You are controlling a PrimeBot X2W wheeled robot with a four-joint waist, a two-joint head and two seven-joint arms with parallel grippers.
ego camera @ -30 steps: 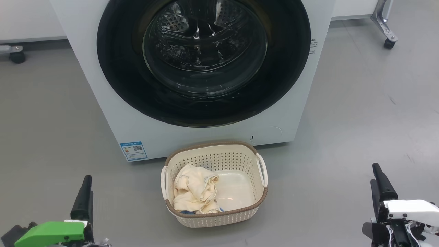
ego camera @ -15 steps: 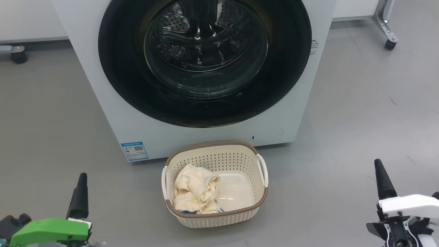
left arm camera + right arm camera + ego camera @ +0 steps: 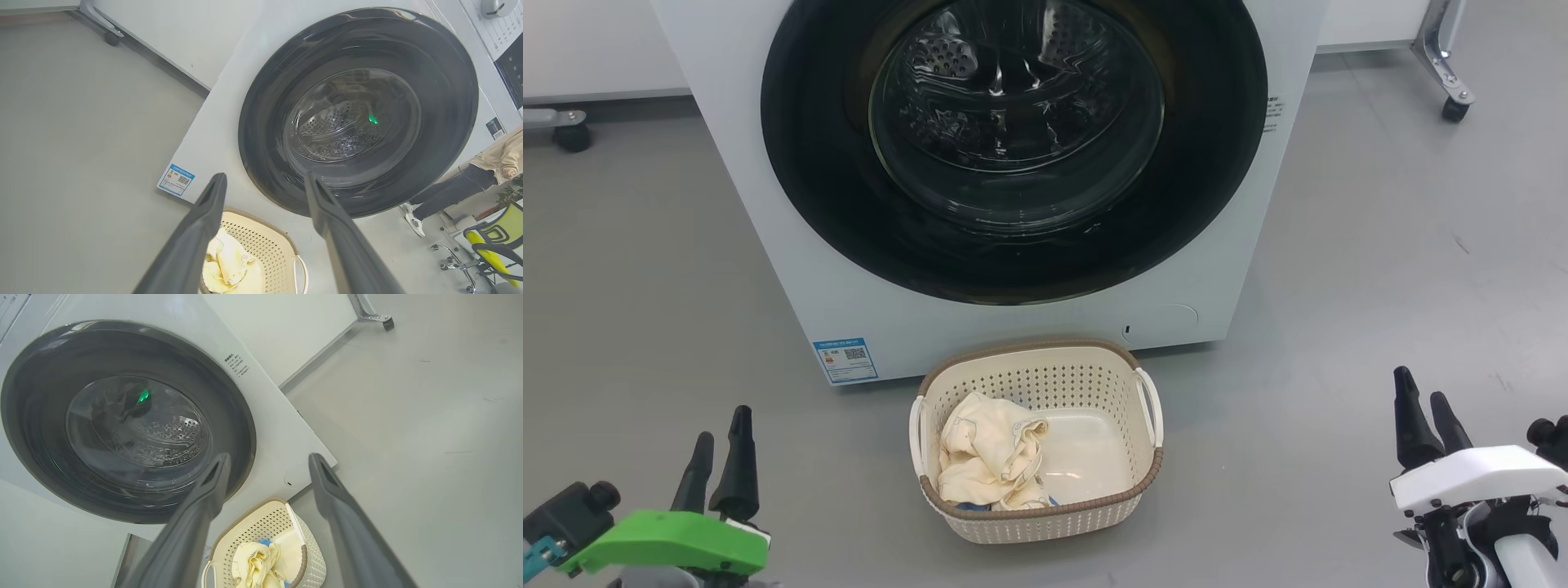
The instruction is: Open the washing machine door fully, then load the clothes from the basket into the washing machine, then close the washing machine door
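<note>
The white washing machine [image 3: 792, 278] stands ahead with its black-rimmed glass door [image 3: 1013, 147] shut flat against the front. On the floor before it sits the cream basket [image 3: 1037, 363] holding the crumpled cream-yellow clothes [image 3: 988, 457] in its left half. My left gripper [image 3: 721, 425] hangs open at the lower left, well left of the basket. Over at the lower right my right gripper [image 3: 1421, 400] is open, apart from everything. The left wrist view looks at the door [image 3: 359, 106] between open fingers [image 3: 204, 220]; the right wrist view shows the door [image 3: 126, 416] and basket [image 3: 261, 522].
Grey floor surrounds the machine. A wheeled metal leg [image 3: 1445, 73] stands at the back right and a caster [image 3: 568, 131] at the back left. A person's legs [image 3: 441, 196] and a yellow-green chair [image 3: 498, 241] show in the left wrist view, right of the machine.
Both grippers have turned at the wrist, so two fingers of each show where one showed before. The head camera drifted slightly. Door, basket and clothes stay put.
</note>
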